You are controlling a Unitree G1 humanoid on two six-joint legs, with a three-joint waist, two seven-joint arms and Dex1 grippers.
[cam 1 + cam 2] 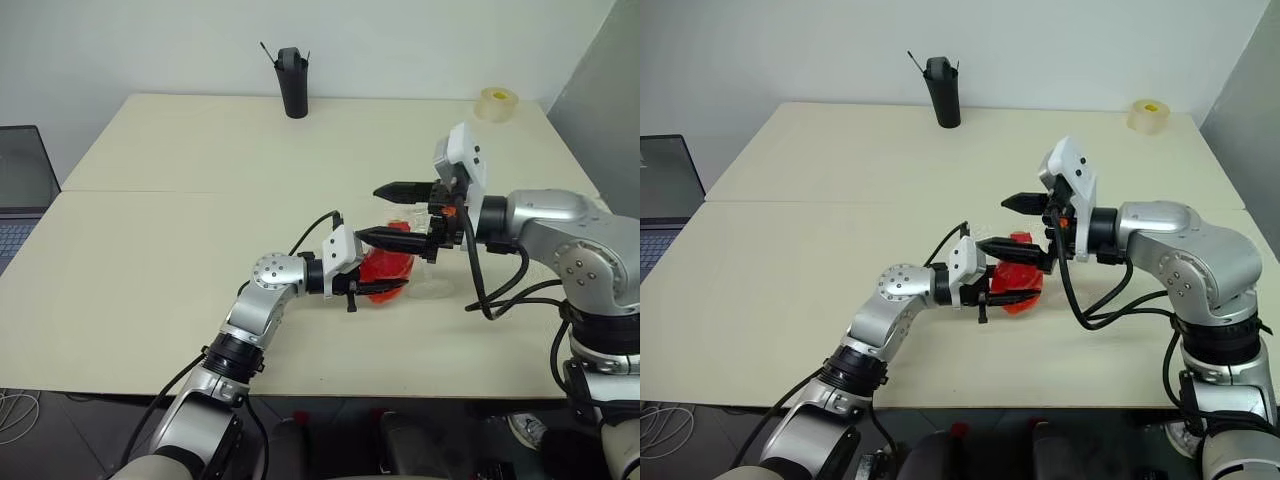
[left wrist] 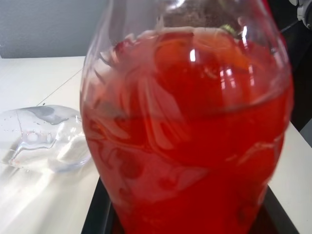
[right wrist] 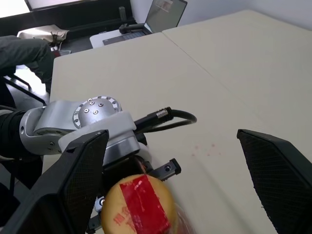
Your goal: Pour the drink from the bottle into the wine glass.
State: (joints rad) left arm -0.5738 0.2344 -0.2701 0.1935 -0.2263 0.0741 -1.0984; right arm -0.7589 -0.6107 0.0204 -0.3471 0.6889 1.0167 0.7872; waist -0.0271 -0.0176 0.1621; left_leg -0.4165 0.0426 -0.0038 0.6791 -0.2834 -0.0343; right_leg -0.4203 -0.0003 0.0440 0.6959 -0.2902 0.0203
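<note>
squat clear bottle (image 2: 187, 122), red-filled, yellow-capped

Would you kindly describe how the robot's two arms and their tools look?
Both arms are silver-grey metal with round joint housings and black cuffs. Loose black cables loop along them. Each wrist carries a white camera block. The left tool and right tool each have two black tapered fingers.

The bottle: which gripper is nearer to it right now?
Left. The left gripper is shut on the bottle, gripping its red body. The right gripper hovers just above it, jaws open over the cap.
</note>
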